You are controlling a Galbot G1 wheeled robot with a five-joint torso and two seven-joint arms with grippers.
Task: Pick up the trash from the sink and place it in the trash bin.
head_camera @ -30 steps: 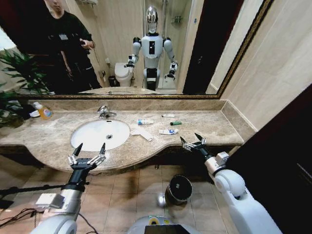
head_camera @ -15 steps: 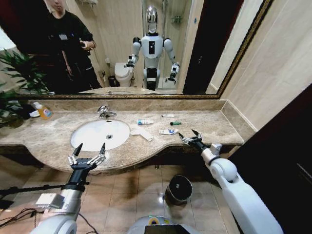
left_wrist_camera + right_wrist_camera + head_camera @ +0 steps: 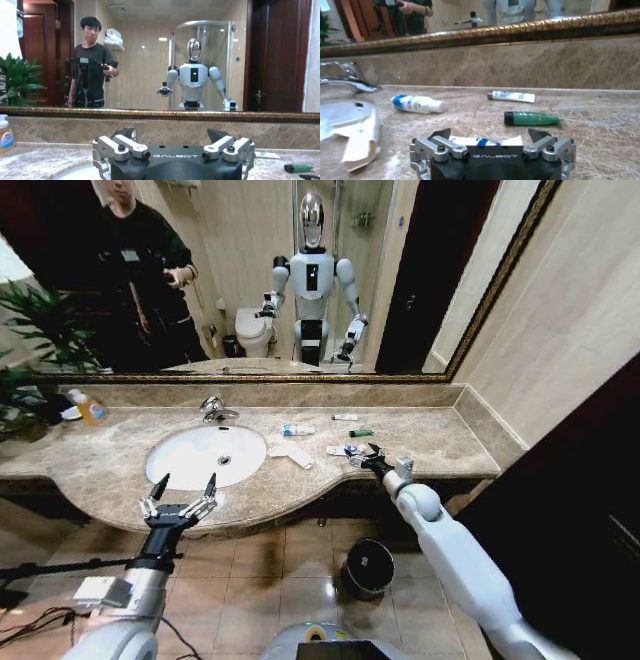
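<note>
Right gripper [image 3: 362, 457] out over the counter [image 3: 440, 438], open, jaws spread either side of the blue-and-white wrapper [image 3: 487, 141]. In the right wrist view, wrapper lying flat straight ahead of the fingers, between the tips, long axis across the jaw gap, so not lined up for a narrow pinch. Cannot tell whether the tips touch it yet.

Left gripper [image 3: 180, 498] parked at the counter's front edge below the sink [image 3: 205, 454], also open, holding nothing. Well apart from the litter; right arm clearly the nearer one.

Rest of the trash on the counter right of the basin, not in it:
- tube [image 3: 416, 104] beyond the wrapper toward the faucet [image 3: 212, 409], lying on its side, long axis roughly along the counter, one end toward the faucet
- green piece [image 3: 530, 118] just behind the wrapper, long axis parallel to the back wall, tapered end away from the faucet
- small white item [image 3: 511, 96] nearer the wall, same lie
- tissue [image 3: 290, 453] flat at the basin's right rim

Bin [image 3: 367, 566] on the floor below the counter, under the right arm, near the robot's base.

Judgement: wrapper is the target; pick not yet made.
</note>
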